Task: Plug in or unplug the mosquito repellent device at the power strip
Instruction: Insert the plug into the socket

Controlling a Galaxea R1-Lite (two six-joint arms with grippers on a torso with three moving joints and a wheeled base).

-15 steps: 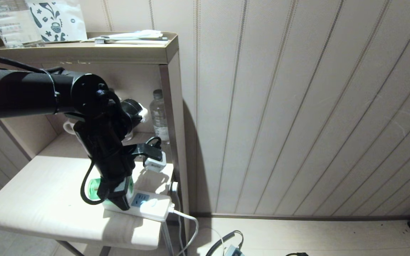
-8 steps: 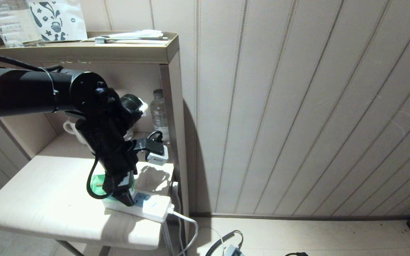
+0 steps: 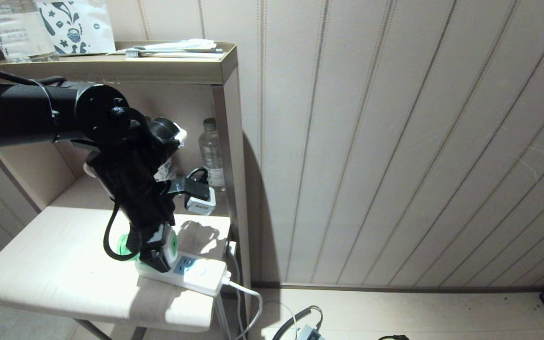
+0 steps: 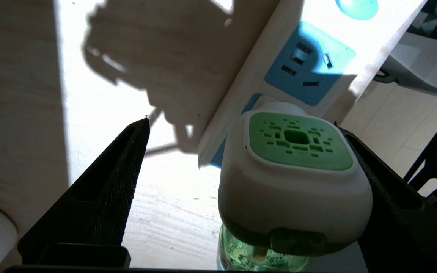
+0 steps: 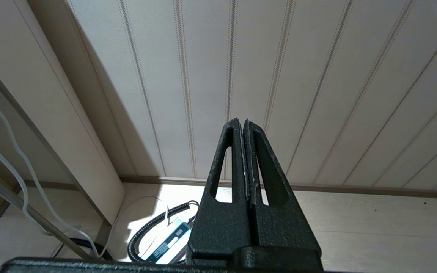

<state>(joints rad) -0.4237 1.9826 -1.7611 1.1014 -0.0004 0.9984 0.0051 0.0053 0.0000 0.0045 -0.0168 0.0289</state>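
The mosquito repellent device [image 4: 294, 178] has a white head with a green square face and a green liquid bottle under it. It stands against a blue socket of the white power strip [image 4: 309, 64] on the small table; its prongs are hidden. My left gripper [image 4: 243, 123] is open around it. One finger [image 4: 385, 197] lies along its side and the other finger [image 4: 116, 182] stands well apart. In the head view the left gripper [image 3: 151, 255] points down over the device [image 3: 172, 243] at the power strip [image 3: 196, 276]. My right gripper [image 5: 241, 121] is shut, empty, and faces the wall.
The table [image 3: 64, 278] sits under a shelf unit with a clear water bottle [image 3: 211, 151] at the back. The strip's white cord [image 3: 248, 293] drops off the table's right edge. A coiled black cable with a small box [image 5: 165, 239] lies on the floor.
My left gripper's fingers have spread apart from the device. The arm has drawn back slightly up and to the left in the head view. The device stays at the strip.
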